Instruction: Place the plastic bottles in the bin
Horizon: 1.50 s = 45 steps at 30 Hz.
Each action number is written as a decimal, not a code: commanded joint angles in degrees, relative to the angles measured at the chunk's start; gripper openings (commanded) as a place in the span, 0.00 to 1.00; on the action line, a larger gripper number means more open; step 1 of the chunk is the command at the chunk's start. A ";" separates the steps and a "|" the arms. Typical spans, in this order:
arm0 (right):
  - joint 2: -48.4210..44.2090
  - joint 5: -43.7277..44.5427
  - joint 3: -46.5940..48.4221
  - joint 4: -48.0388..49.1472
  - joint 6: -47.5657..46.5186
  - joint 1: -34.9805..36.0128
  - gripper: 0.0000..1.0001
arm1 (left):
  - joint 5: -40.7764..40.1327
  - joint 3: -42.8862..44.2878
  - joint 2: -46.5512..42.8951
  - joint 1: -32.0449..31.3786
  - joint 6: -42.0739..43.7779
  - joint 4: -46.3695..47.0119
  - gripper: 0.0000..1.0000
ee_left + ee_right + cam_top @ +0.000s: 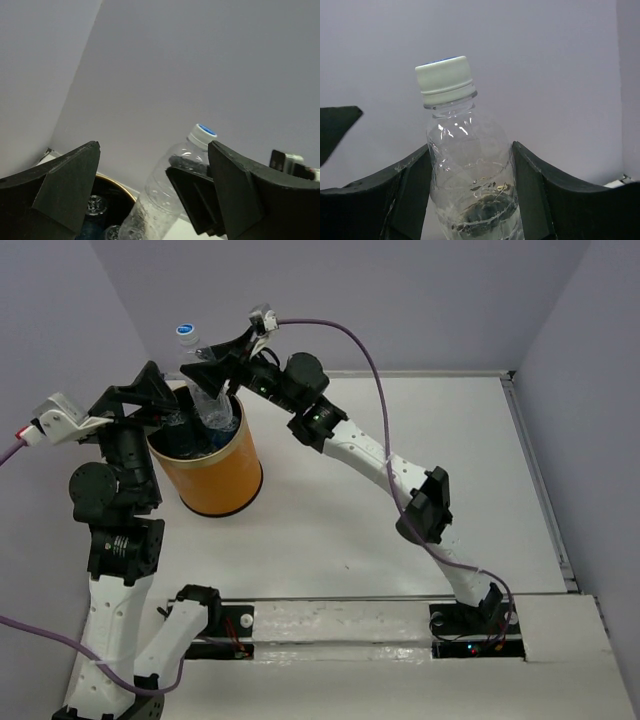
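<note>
My right gripper (213,366) is shut on a clear plastic bottle (203,390) with a white cap, held tilted with its base dipping into the orange-yellow bin (218,480). In the right wrist view the bottle (470,165) sits squeezed between both fingers (530,190) of the right gripper (471,147). My left gripper (160,400) is open and empty at the bin's left rim. In the left wrist view the left gripper (154,146) frames the bottle (160,195) and the bin's rim (116,185). Other bottles (95,205) lie inside the bin.
The bin stands at the far left of the white table (400,510), close to the left wall (60,330). The back wall (400,300) is just behind the bottle. A raised white edge (540,470) runs along the table's right side.
</note>
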 commanded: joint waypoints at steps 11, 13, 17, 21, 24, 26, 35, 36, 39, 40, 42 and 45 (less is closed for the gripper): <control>4.08 2.21 -0.98 6.76 -10.23 3.07 1.00 | 8.04 -0.95 -0.29 3.97 -3.25 1.92 0.99; -0.05 2.48 -5.18 7.54 -11.37 3.08 1.00 | 8.47 -0.69 -0.29 4.33 -2.81 1.83 0.99; -7.61 2.48 -15.38 11.22 -10.41 3.08 0.93 | 6.55 -0.24 -1.69 4.59 -1.67 1.74 0.99; -14.29 2.83 -26.80 13.16 -9.19 3.08 0.84 | 7.41 -0.42 -3.19 4.59 -2.98 0.69 0.99; -19.92 2.92 -38.14 17.10 -7.61 3.08 0.75 | 9.17 -1.73 -4.60 4.59 -4.21 -0.19 0.99; -24.29 2.74 -43.41 18.09 -6.99 3.08 0.58 | 9.88 -2.09 -5.38 4.59 -4.74 -1.85 0.99; -41.62 3.79 -63.26 7.20 -10.24 3.08 0.00 | 25.85 -2.35 -5.91 4.59 -5.54 -9.23 0.99; -45.99 3.97 -68.09 5.80 -10.32 3.08 0.00 | 30.32 -2.79 -6.61 4.59 -5.36 -9.85 0.99; -53.57 4.93 -76.63 3.86 -10.76 3.08 0.00 | 36.67 -5.33 -8.11 4.59 -5.18 -11.44 0.99; -59.42 7.55 -79.62 2.46 -10.41 3.08 0.00 | 41.56 -6.21 -8.81 4.59 -5.10 -11.79 0.99; -65.78 10.20 -88.06 -0.96 -10.32 3.08 0.00 | 46.60 -9.45 -11.01 4.59 -5.18 -12.32 0.99; -79.75 15.47 -97.21 -7.98 -9.54 3.08 0.40 | 57.14 -14.55 -15.13 4.59 -5.88 -12.41 0.99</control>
